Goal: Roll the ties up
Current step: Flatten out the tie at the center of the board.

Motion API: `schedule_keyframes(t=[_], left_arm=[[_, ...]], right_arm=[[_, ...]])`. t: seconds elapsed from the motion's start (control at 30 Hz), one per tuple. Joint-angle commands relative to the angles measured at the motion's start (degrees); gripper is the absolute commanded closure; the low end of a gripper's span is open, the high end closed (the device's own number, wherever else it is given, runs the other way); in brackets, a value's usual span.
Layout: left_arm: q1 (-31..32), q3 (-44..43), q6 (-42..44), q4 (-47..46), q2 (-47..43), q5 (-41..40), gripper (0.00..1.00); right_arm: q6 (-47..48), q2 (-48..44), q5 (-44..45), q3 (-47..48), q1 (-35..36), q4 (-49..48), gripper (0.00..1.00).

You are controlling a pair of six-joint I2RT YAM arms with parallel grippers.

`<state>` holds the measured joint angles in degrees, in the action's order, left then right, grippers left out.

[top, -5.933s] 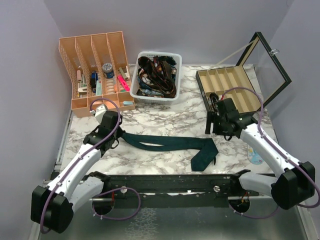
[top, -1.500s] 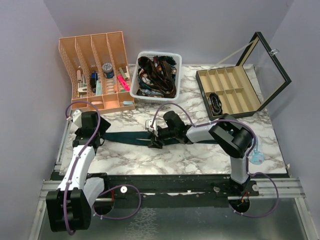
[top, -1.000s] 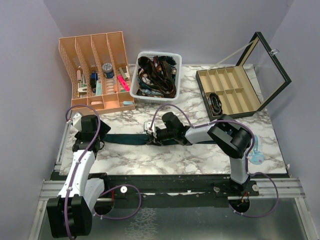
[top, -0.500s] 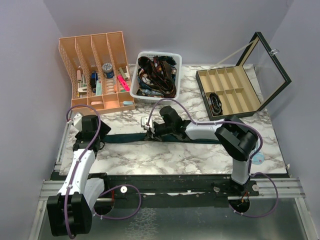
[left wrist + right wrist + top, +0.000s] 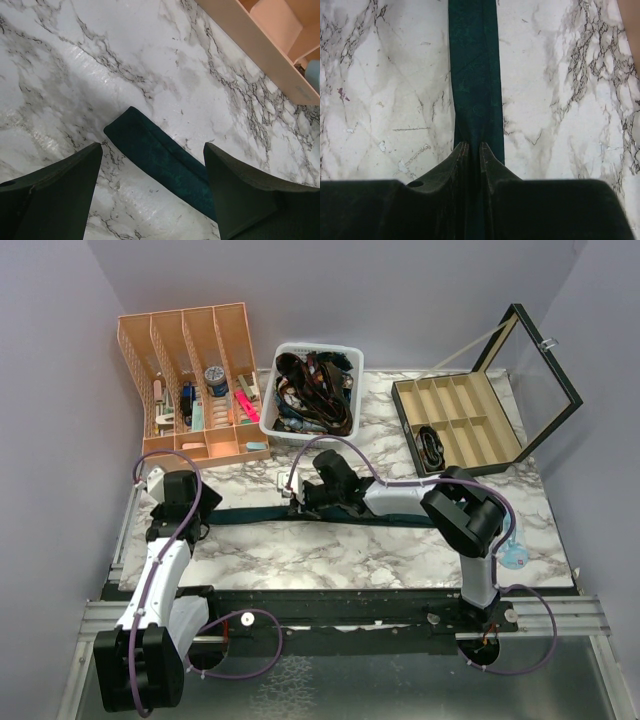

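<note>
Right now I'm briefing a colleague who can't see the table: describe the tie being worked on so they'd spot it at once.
On the marble table, look in front of the white basket. The dark teal necktie lies flat in one long strip, pinched by the right gripper; unlike the basket's tangled heap, it is plain and stretched out.

White arms [image 5: 160,575], purple cables [image 5: 247,615], dark left gripper [image 5: 152,150]
</note>
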<state>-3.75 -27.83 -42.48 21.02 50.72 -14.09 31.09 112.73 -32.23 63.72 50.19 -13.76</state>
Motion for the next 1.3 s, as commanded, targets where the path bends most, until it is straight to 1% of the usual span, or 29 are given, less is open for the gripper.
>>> schedule_keyframes(t=[0.0,0.2,0.33,0.43,0.57,0.73,0.9,0.93,1.03,1.1,1.2,1.27], left_arm=[[-0.6,1.4,-0.4,0.2,0.4,-0.5,0.17],[-0.8,1.7,-0.7,-0.3,1.0,-0.5,0.17],[-0.9,1.5,-0.5,-0.6,1.1,-0.3,0.17],[-0.9,1.2,-0.2,-1.1,1.1,0.2,0.17],[-1.0,1.5,-0.1,-1.7,1.2,0.4,0.17],[-1.1,2.1,1.1,-2.8,2.0,1.1,0.17],[-1.3,2.6,1.5,-4.0,2.4,1.5,0.17],[-1.5,2.8,1.6,-4.3,2.4,1.8,0.17],[-2.0,3.3,1.7,-5.3,3.0,2.4,0.16],[-2.3,3.8,2.0,-6.3,3.6,3.7,0.16],[-2.8,4.9,1.9,-8.4,4.9,5.1,0.16],[-3.4,5.6,2.1,-9.9,5.6,6.2,0.17]], right_arm=[[-0.3,-1.3,2.0,1.0,0.0,-1.0,0.82],[-1.0,1.5,2.7,2.0,-1.5,-0.6,0.81],[-1.7,0.5,3.0,2.5,-2.4,-0.9,0.81],[-0.6,-0.6,3.9,3.8,-2.8,3.0,0.79],[2.2,1.6,1.2,4.8,-3.0,6.6,0.78],[2.6,3.2,-0.6,4.8,-3.0,9.5,0.74],[3.3,2.8,-5.1,4.9,-3.0,11.2,0.71],[3.4,2.8,-5.3,4.9,-3.0,11.5,0.71],[3.2,2.7,-3.5,5.4,-3.0,12.5,0.65],[3.7,1.9,-3.4,5.8,-3.0,13.6,0.63],[3.2,0.1,-3.9,5.1,-3.1,13.1,0.60],[1.1,-0.4,-2.1,4.7,-3.0,11.7,0.58]])
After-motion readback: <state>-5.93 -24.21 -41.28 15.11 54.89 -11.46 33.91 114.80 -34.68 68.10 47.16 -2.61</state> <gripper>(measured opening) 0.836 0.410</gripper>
